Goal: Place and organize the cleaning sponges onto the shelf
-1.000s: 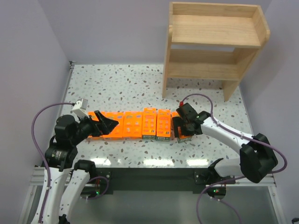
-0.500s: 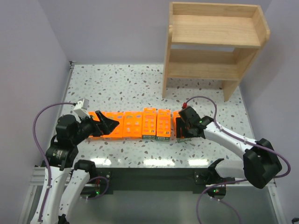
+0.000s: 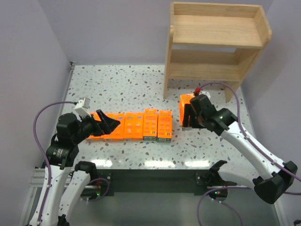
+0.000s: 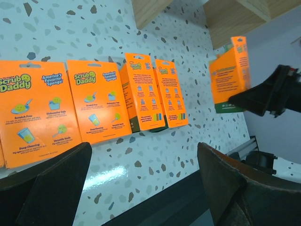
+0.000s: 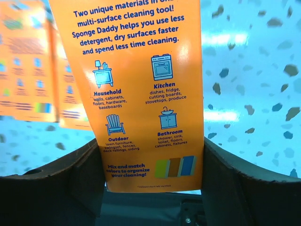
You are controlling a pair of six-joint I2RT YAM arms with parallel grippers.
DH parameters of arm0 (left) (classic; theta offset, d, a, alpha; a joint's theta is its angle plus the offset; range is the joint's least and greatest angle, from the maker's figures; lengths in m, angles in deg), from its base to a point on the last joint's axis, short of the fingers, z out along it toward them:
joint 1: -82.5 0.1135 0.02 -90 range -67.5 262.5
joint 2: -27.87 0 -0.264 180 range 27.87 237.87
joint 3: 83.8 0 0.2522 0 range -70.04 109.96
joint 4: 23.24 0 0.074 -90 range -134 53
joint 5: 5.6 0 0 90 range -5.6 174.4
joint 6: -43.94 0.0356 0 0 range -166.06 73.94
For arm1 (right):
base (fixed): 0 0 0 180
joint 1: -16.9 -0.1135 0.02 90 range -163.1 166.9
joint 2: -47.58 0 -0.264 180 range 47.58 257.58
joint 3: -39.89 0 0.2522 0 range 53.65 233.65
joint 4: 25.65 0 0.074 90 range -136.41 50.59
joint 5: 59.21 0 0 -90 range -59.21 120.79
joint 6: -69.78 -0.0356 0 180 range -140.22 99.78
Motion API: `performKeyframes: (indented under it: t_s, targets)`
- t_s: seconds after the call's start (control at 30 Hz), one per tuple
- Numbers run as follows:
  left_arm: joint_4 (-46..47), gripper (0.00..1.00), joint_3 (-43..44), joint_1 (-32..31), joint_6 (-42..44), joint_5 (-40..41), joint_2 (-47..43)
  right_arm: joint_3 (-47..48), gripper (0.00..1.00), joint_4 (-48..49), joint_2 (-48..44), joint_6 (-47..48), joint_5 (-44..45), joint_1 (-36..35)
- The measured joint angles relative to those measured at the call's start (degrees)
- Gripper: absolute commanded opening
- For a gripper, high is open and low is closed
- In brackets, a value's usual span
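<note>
Speckled table: right gripper pinches one sponge pack, long axis roughly upright, shelf just beyond and above. Left gripper gapes wide, empty, well away from shelf.

top: high overhead, looking down | wrists: low, close (all share the cleaning sponges)

A white speckled tabletop lies between plain lilac walls, a black panel along its near edge
</note>
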Motion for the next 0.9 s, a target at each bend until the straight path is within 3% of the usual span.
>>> performKeyframes:
  t_s: [0.1,0.3,0.53,0.6,0.7,0.9]
  targets:
    - [0.26,1.00,1.22,0.00,-0.42,-0.02,1.03,12.02,0.06,-6.49,-0.81,0.17,1.75,0.00]
    - [1.29,1.00,3.96,0.00,-0.96,-0.09,3.04,39.80,0.02,-15.96,2.95,1.95,5.64,0.00]
    - [2.67,1.00,5.27,0.00,-1.40,-0.44,3.72,78.14,0.00,-23.06,18.82,8.96,14.60,0.22]
    - [2.86,1.00,5.49,0.00,-1.42,-0.50,3.78,84.65,0.00,-23.02,22.77,11.21,16.59,0.94]
    - [2.86,1.00,6.10,0.00,-1.40,-0.46,3.78,88.83,0.00,-22.40,27.91,14.29,17.38,3.96]
    - [2.86,1.00,7.06,0.00,-1.38,-0.39,3.34,86.38,0.00,-19.71,31.69,18.71,18.86,12.48]
